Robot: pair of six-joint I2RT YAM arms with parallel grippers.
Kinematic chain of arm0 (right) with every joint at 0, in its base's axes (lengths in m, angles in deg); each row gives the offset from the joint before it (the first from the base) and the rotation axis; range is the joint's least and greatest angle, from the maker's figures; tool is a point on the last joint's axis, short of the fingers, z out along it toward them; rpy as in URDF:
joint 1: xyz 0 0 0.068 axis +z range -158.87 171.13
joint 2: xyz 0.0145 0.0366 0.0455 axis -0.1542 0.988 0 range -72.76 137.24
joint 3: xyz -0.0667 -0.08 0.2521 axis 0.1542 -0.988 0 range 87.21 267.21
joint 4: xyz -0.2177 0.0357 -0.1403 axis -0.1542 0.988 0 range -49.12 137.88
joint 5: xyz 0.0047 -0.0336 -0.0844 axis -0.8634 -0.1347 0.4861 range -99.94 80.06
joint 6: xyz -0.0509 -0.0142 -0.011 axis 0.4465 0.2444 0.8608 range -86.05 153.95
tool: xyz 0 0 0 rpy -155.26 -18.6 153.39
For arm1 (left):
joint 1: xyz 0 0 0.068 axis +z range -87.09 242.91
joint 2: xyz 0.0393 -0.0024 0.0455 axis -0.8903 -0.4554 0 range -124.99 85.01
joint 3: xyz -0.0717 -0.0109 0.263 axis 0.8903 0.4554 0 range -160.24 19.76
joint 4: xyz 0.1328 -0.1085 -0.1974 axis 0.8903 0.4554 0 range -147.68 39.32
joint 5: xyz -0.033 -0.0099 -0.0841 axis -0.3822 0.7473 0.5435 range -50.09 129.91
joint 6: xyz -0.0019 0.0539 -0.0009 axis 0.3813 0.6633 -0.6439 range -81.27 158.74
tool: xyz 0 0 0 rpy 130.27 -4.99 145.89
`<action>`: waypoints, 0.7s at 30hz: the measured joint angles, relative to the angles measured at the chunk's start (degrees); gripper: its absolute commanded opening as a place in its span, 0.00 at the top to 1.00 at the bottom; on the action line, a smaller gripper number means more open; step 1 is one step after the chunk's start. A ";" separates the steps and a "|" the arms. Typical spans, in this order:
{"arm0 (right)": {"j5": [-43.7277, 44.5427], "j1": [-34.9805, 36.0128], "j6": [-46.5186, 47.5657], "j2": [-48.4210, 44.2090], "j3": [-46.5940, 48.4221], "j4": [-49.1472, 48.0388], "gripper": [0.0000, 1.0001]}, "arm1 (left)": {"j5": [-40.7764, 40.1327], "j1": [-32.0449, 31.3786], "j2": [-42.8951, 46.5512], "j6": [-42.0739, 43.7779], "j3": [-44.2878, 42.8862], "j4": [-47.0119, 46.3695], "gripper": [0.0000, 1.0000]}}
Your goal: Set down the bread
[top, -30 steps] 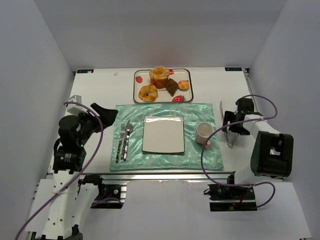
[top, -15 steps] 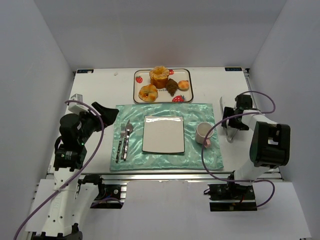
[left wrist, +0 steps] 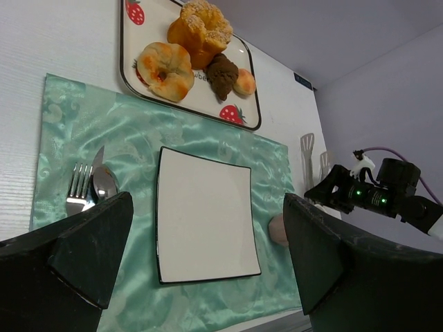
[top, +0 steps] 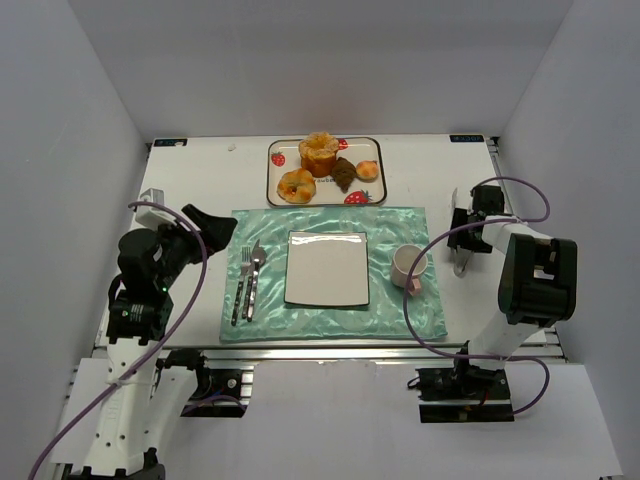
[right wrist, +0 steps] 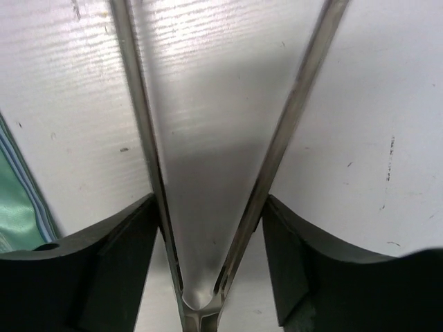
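Observation:
The bread (top: 344, 174), a small dark brown pastry, lies on the strawberry tray (top: 376, 150) at the back, between a tall golden bun and a small orange bun; it also shows in the left wrist view (left wrist: 222, 75). A white square plate (top: 327, 268) sits on the teal mat. My right gripper (top: 470, 228) is low over the table at the right, its fingers (right wrist: 111, 270) pressed against both arms of metal tongs (right wrist: 142, 117) near their hinge. My left gripper (top: 207, 228) is open and empty, raised at the left, looking over the plate (left wrist: 204, 214).
A pink-white mug (top: 408, 266) stands on the mat's right side, between the plate and the tongs. A fork and spoon (top: 247, 280) lie left of the plate. A round glazed bun (top: 296, 185) is on the tray's front left.
My right gripper has moved back and outward along the tongs and settled over their hinge end. The left arm has barely moved.

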 measured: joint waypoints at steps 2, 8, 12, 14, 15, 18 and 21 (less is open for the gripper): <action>-0.11 -0.04 0.04 0.22 0.02 -0.63 0.47 | -0.02 0.02 0.22 -0.17 0.00 0.00 0.02; -0.81 -0.57 0.46 0.44 -0.04 -1.84 0.73 | -0.04 0.02 0.81 -0.55 0.00 0.00 0.02; -2.08 -0.74 2.03 0.20 -0.63 -2.91 0.95 | -0.02 0.00 1.05 -0.68 -0.02 0.00 0.02; -3.10 -0.74 3.89 -0.57 -1.57 -3.34 0.99 | -0.02 0.02 1.14 -0.79 0.00 0.00 0.02; -3.72 -0.74 5.01 -1.07 -2.12 -3.41 1.00 | -0.02 0.00 1.14 -0.81 -0.02 0.00 0.02; -5.33 -0.74 9.55 -2.67 -3.85 -3.06 1.00 | 0.00 0.00 1.14 -0.85 -0.02 0.00 0.02; -7.04 -0.74 14.73 -3.30 -4.33 -2.29 1.00 | 0.11 0.00 1.14 -0.87 -0.02 -0.04 0.02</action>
